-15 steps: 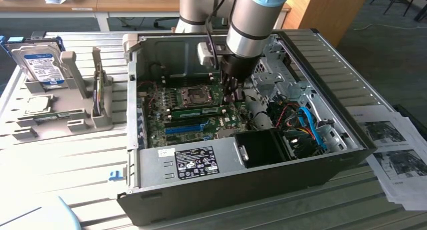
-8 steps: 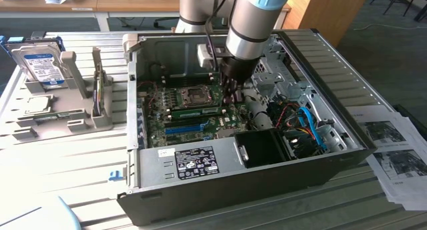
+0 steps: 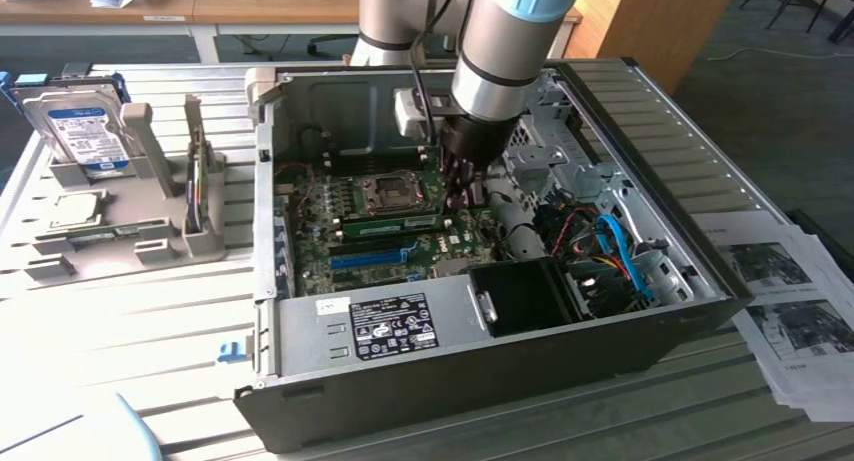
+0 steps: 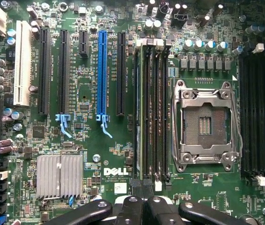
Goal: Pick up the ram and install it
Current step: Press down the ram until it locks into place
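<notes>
Green fibreglass with a row of small dark chips, the ram lies inside the open computer case. It is set edge-down in one of the black memory slots, between the bare metal processor socket and the bright blue expansion slot. Its long axis runs across the motherboard from the exterior view's left to its right. The gripper hangs over the end nearer the exterior view's right, with the arm coming down steeply from above. In the wrist view the stick runs straight away from the jaws along the slot at the edge of the bank, its near end just beside the fingertips. The jaws look drawn together, with no gap between them and nothing gripped that I can see, so I judge they bear on or hover just above the stick's end rather than carry it. Whether the slot's latches have closed on it I cannot tell. The stick is thin, stiff and flat-sided, the slots are hard ribbed plastic, and a finned grey heatsink sits near the jaws. Well apart, on the slatted desk towards the exterior view's left, a boxy silver hard drive stands upright in a grey holder
</notes>
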`<state>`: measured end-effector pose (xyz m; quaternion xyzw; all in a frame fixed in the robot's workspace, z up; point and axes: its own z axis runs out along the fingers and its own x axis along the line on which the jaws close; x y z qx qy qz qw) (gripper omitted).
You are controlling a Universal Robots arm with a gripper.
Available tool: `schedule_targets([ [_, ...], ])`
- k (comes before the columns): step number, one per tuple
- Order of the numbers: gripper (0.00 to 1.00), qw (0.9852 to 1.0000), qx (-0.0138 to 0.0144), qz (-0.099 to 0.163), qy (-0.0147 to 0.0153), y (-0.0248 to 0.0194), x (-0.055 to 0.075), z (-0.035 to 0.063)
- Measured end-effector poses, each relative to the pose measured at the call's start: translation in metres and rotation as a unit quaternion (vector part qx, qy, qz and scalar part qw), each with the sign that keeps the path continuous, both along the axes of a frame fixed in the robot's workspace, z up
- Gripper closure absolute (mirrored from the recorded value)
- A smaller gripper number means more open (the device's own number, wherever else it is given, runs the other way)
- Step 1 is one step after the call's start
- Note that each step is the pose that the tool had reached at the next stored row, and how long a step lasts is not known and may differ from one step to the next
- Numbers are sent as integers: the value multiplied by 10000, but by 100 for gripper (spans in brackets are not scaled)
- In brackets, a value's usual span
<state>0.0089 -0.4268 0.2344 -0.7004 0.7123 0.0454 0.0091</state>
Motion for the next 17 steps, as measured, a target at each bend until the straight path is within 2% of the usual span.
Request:
schedule_targets([
  [17, 91, 10000, 1, 0, 0, 11, 0, -31],
])
